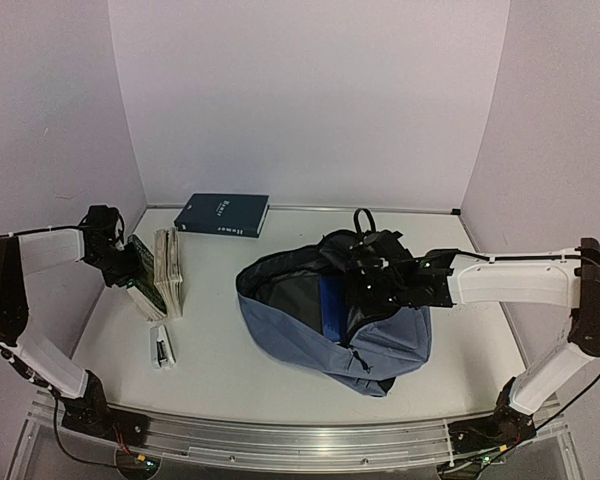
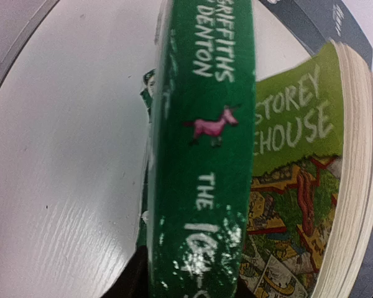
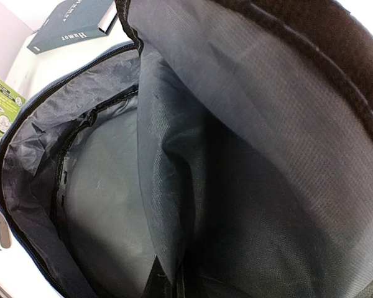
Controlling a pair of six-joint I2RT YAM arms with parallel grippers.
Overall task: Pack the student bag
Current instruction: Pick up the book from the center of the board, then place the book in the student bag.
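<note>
Filling left view, green book (image 2: pixel 202 155) (title cropped), student bag (image 1: pixel 390 345) open

1. Green book spine (image 2: pixel 202 155): white capitals "GRIFFITHS" and "DENTON" near the top; lower down "THE 104-S", cut off at the frame edge; between them a small pink horse-like figure (image 2: pixel 212 126)
2. Illustrated cover (image 2: pixel 292 143) just beside that spine: pale capitals "STOREY" above "EHOUSE"; the word's start is hidden behind the spine
3. Dark teal book (image 1: pixel 222 214): a white word that looks like "Humor"; the smaller line above it is too small to read
</note>
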